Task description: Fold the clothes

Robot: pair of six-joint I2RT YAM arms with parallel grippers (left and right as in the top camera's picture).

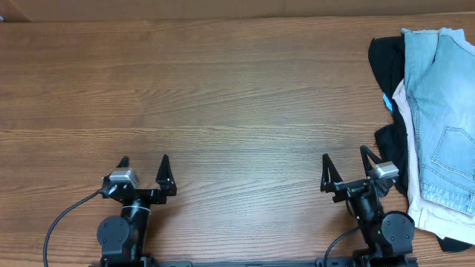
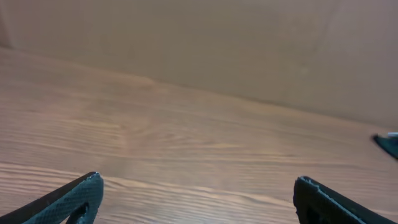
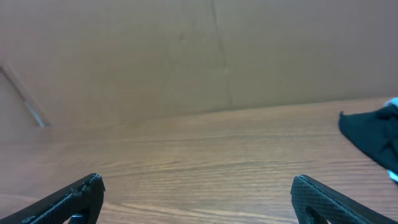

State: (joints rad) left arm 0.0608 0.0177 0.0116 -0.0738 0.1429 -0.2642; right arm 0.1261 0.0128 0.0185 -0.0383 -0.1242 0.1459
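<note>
Denim shorts, light blue and faded, lie at the right edge of the table. They sit on top of a small heap of clothes and are partly cut off by the frame in the overhead view.

Nearest to us, at the table's front edge, both arms sit low. We see the left gripper with its two fingers spread wide and nothing between them, pointing toward the far side. A dark cable loops away from its base to the left. The right gripper is likewise spread and empty. It stands near the heap, and as far as we can tell it does not touch it. From each wrist camera we see only the tips of the black fingers at the lower corners, with bare wood grain between them.

Farther out, the shorts run lengthwise away from us, with a stitched pocket showing. Cream trousers stick out beneath them at the near end and along the left side. A black garment shows at the heap's left side, and the right wrist view catches it as a dark shape at the frame's right edge. Farthest of all, a plain brown board rises behind the table.
</note>
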